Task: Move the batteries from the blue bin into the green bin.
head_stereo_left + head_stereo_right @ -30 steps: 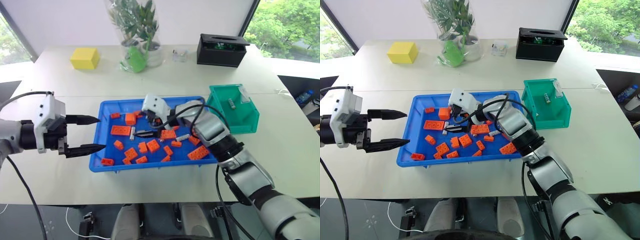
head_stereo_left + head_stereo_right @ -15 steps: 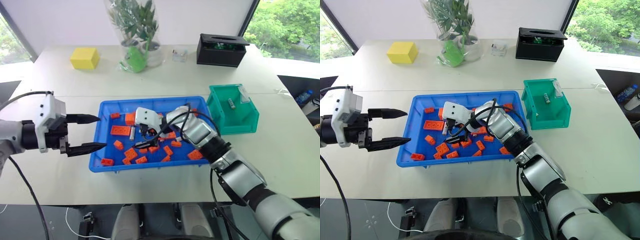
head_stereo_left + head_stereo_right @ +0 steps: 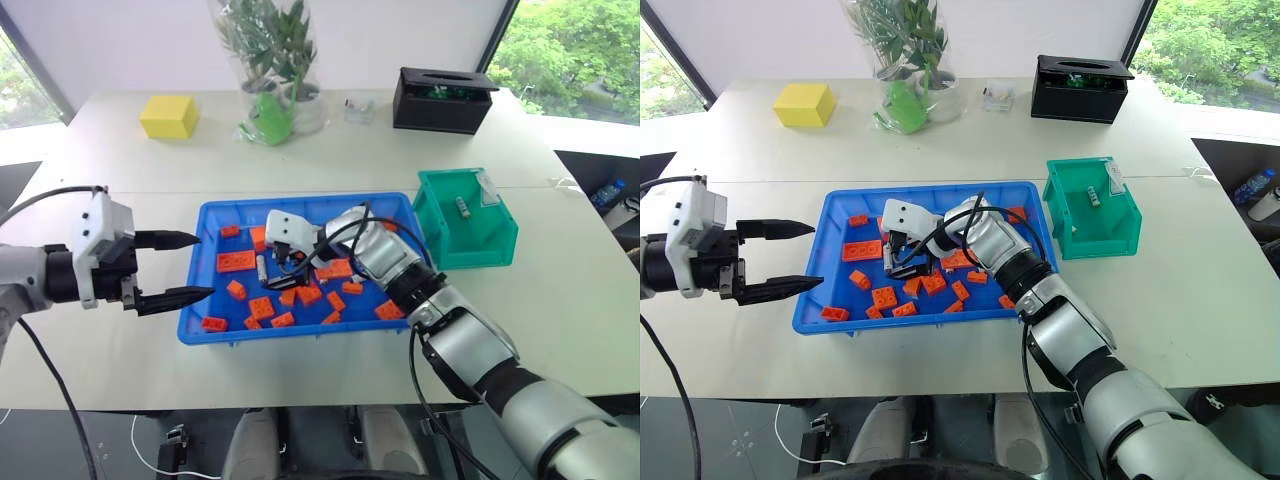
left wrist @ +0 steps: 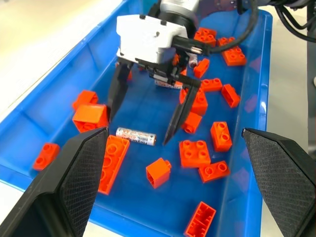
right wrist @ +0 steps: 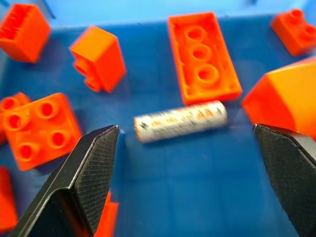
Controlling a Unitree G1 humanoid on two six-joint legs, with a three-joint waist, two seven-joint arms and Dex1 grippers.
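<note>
Battery: a slim silver-grey metal cylinder (image 4: pixel 136 136) lay flat on the smooth floor of the blue bin (image 3: pixel 205 232), near its middle, beside a flat orange brick (image 5: pixel 203 55) with three round studs.
Right tool: the right tool (image 4: pixel 143 132) pointed down over that battery, its two tapered black fingers spread wide with the battery between their tips, not gripped.
Left tool: the left tool (image 3: pixel 178 267) hung just outside the blue bin's left rim, its ribbed black fingers apart and holding nothing.
Blue bin: a shallow rectangular glossy plastic tray with a rolled rim, scattered with blocky studded orange bricks.
Green bin: the green bin (image 3: pixel 497 245), deep teal plastic with a sloped front, stood just beside the blue bin's right end on the pale surface; one battery (image 3: pixel 462 207) lay inside it.
</note>
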